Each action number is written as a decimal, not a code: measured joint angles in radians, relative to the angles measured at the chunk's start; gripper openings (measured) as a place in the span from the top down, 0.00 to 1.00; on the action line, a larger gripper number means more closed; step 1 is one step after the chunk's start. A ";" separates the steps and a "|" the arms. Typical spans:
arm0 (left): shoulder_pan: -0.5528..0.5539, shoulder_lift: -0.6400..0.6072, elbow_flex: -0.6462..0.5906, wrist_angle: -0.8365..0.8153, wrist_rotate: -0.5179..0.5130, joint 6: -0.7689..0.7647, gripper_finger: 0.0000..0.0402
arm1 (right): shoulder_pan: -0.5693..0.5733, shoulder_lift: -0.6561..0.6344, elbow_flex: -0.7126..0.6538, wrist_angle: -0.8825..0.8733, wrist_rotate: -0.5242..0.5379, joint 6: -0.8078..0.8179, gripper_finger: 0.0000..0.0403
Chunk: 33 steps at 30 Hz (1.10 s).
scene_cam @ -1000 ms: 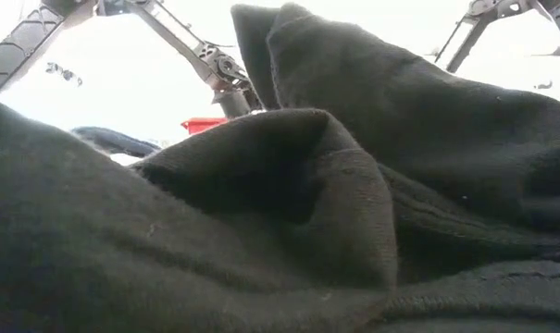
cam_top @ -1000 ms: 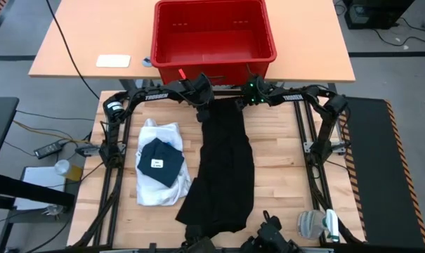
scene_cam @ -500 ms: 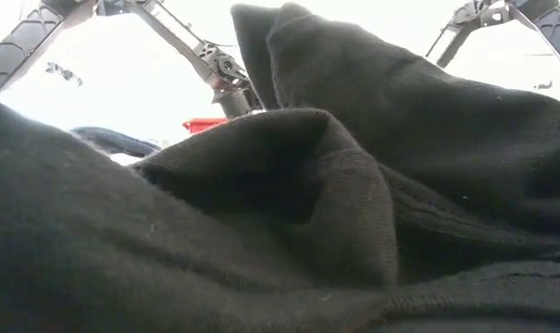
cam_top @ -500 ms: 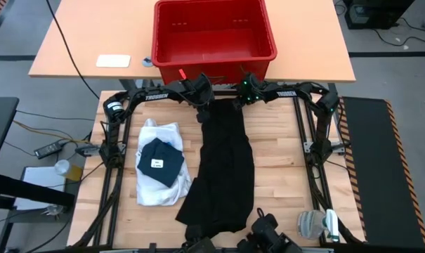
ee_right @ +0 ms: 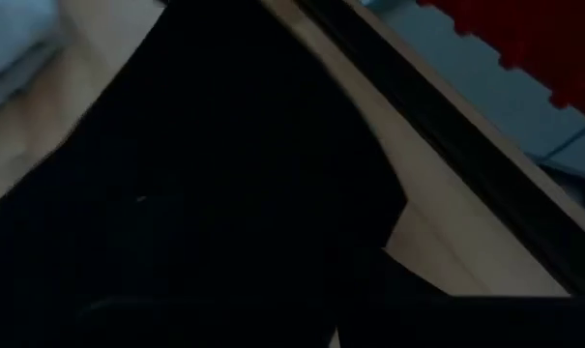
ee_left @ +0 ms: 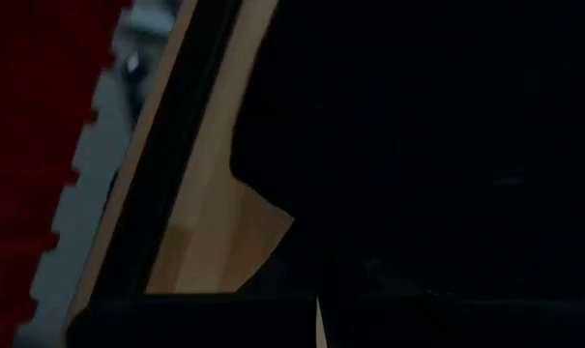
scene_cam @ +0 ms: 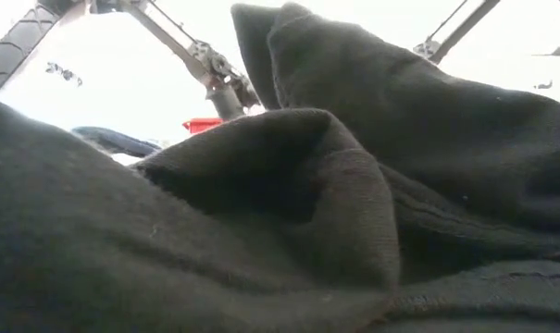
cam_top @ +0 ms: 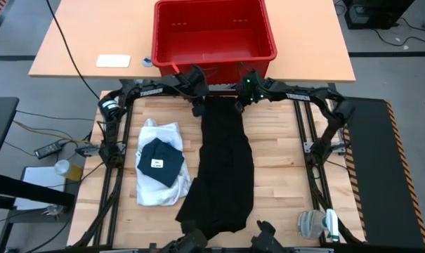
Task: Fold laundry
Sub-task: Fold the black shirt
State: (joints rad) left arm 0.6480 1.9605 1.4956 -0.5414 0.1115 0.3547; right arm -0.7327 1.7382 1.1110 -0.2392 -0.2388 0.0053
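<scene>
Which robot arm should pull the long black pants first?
Neither alone; it looks like a job for both. The left gripper and right gripper are each shut on a far corner of the black pants, near the red crate. If only one, left and right are equally placed.

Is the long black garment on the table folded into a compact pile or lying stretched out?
Stretched out: the long black garment lies as one narrow strip down the table, not folded into a pile.
</scene>
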 joint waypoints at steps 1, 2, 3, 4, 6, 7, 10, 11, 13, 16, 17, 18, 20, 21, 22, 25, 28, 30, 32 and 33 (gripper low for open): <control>0.002 -0.016 0.000 -0.001 0.026 0.009 1.00 | 0.010 -0.019 0.000 -0.014 0.003 -0.010 0.98; 0.001 -0.034 0.000 0.008 0.048 0.018 1.00 | 0.017 -0.037 0.000 -0.027 0.002 -0.014 0.98; 0.001 -0.053 0.000 0.012 0.069 0.030 1.00 | 0.024 -0.056 0.000 -0.038 0.000 -0.015 0.98; 0.000 -0.072 0.000 0.006 0.083 0.040 1.00 | 0.033 -0.074 0.000 -0.050 -0.005 -0.016 0.98; -0.005 -0.103 0.002 -0.006 0.099 0.061 1.00 | 0.052 -0.113 0.000 -0.076 0.000 -0.017 0.98; -0.011 -0.113 0.003 -0.018 0.100 0.072 1.00 | 0.068 -0.133 0.000 -0.090 0.009 -0.016 0.98; -0.026 -0.125 0.002 -0.073 0.100 0.102 1.00 | 0.117 -0.188 0.000 -0.126 0.018 -0.034 0.98; -0.033 -0.125 0.002 -0.074 0.100 0.108 1.00 | 0.133 -0.203 0.000 -0.134 0.025 -0.035 0.98; -0.050 -0.125 0.002 -0.086 0.101 0.109 1.00 | 0.169 -0.227 0.000 -0.165 0.029 -0.036 0.98; -0.079 -0.130 0.002 -0.088 0.102 0.110 1.00 | 0.229 -0.279 -0.027 -0.178 0.044 -0.028 0.98; -0.089 -0.141 0.000 -0.093 0.100 0.110 1.00 | 0.250 -0.305 -0.044 -0.170 0.048 -0.027 0.98; -0.103 -0.157 -0.001 -0.097 0.100 0.110 1.00 | 0.273 -0.331 -0.064 -0.159 0.058 -0.021 0.98; -0.131 -0.202 0.001 -0.089 0.099 0.110 1.00 | 0.316 -0.385 -0.109 -0.142 0.076 -0.008 0.98; -0.149 -0.223 0.002 -0.092 0.100 0.110 1.00 | 0.339 -0.409 -0.134 -0.134 0.089 -0.002 0.98; -0.168 -0.244 0.002 -0.096 0.101 0.111 1.00 | 0.362 -0.435 -0.159 -0.123 0.097 0.001 0.98; -0.232 -0.285 -0.023 -0.070 0.099 0.108 1.00 | 0.432 -0.501 -0.223 -0.092 0.148 0.019 0.98; -0.299 -0.339 -0.139 0.023 0.074 0.080 1.00 | 0.495 -0.548 -0.281 -0.066 0.171 0.047 0.98; -0.345 -0.375 -0.233 0.074 0.014 0.046 1.00 | 0.539 -0.565 -0.317 -0.024 0.171 0.070 0.98; -0.394 -0.420 -0.318 0.129 -0.041 0.019 1.00 | 0.585 -0.571 -0.344 0.007 0.171 0.095 0.98; -0.419 -0.452 -0.355 0.157 -0.059 0.011 1.00 | 0.611 -0.570 -0.357 0.020 0.170 0.104 0.98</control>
State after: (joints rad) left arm 0.2292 1.5080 1.1408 -0.3842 0.0522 0.3656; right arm -0.1215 1.1679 0.7542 -0.2196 -0.0684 0.1098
